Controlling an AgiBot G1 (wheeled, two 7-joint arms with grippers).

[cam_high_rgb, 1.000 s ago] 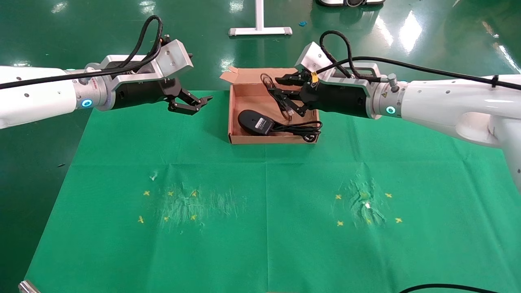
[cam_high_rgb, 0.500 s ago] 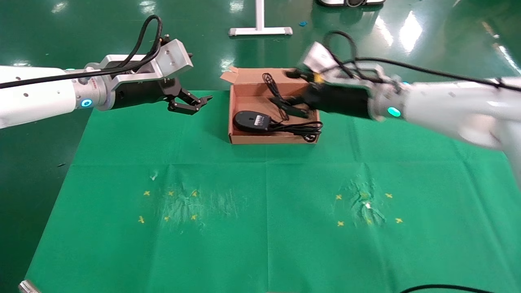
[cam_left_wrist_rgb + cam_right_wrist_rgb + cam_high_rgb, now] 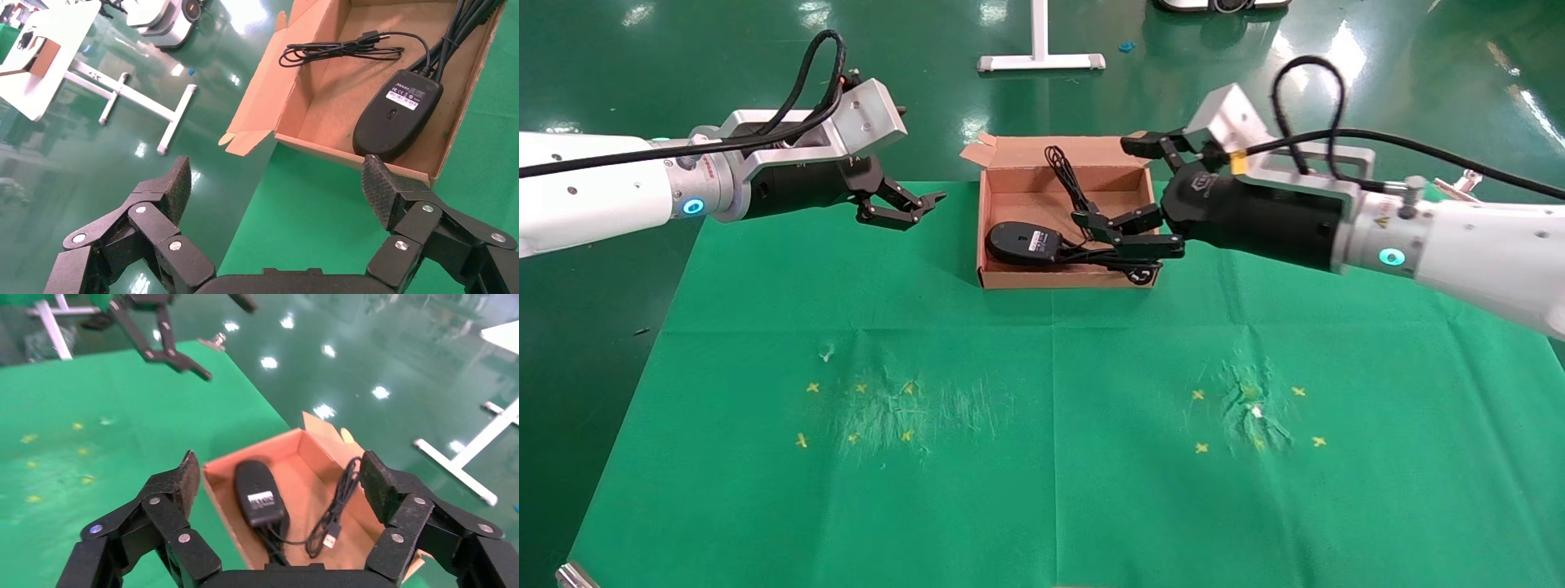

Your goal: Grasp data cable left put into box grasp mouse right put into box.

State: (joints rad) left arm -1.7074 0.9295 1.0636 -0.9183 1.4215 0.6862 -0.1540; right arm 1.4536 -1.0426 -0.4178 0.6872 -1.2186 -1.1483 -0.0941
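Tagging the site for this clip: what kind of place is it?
Likely a lab or factory test floor: a glossy green floor, a table under a green cloth with yellow cross marks, and a white stand base.

Your right gripper [image 3: 1128,184] has risen a little over the right part of the box, and its fingers now stand wide apart. The mouse [image 3: 1019,242] has stayed in about the same spot inside the box since a second ago.

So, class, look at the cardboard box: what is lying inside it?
Inside the box lies the mouse, label up, with black cords. The open right gripper covers the box's right end.
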